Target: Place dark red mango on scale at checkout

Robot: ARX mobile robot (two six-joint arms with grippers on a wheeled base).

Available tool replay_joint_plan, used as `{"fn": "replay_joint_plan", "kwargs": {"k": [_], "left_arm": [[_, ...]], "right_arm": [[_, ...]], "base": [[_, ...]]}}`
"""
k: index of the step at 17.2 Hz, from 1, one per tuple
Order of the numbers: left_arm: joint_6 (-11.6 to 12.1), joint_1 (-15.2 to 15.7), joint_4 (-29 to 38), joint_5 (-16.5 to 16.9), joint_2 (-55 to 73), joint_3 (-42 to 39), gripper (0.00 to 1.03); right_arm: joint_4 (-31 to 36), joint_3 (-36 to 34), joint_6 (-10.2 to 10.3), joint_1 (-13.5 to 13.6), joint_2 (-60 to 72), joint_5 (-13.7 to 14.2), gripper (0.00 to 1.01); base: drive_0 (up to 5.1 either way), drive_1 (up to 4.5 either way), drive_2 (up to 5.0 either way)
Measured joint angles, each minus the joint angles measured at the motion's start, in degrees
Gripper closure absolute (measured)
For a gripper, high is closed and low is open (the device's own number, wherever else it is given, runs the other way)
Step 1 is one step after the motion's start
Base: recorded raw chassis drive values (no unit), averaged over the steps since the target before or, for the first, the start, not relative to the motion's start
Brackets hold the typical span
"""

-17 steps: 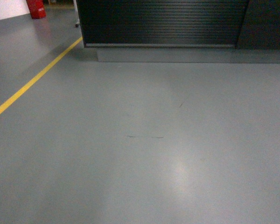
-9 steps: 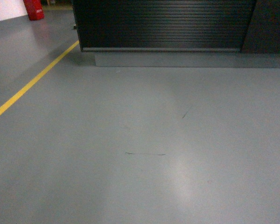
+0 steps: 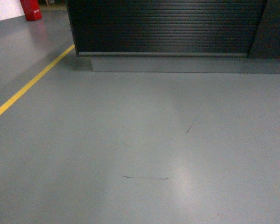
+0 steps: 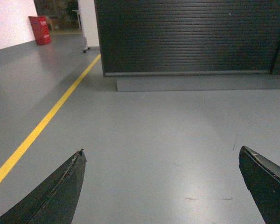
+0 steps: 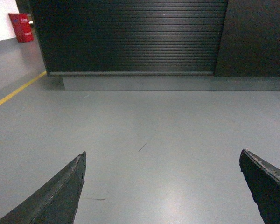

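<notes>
Grey floor [image 3: 140, 154] runs up to the checkout [image 3: 163, 28], whose ribbed black front sits on a grey base. A yellow line [image 3: 30, 84] passes left of the checkout, a red box [image 3: 31, 9] beyond it. Both left fingers [image 4: 51, 191] and right fingers [image 5: 56, 191] stand wide apart, holding nothing, well short of the checkout. Neither mango nor scale shows.

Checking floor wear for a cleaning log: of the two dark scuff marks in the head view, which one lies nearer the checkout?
The short slanted scuff mark on the right lies nearer the checkout; the long horizontal scuff mark lies lower, nearer the robot.
</notes>
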State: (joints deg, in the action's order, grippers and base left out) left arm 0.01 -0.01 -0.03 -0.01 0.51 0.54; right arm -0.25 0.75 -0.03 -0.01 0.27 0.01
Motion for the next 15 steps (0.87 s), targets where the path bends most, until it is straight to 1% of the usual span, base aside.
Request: {"fn": "replay_joint_plan", "kwargs": {"k": [15], "left_arm": [[0.0,0.0,0.0,0.0,0.0,0.0,0.05]], "right_arm": [[0.2,0.0,0.0,0.0,0.0,0.0,0.03]], "base": [[-0.1,4.21,-4.4]]}}
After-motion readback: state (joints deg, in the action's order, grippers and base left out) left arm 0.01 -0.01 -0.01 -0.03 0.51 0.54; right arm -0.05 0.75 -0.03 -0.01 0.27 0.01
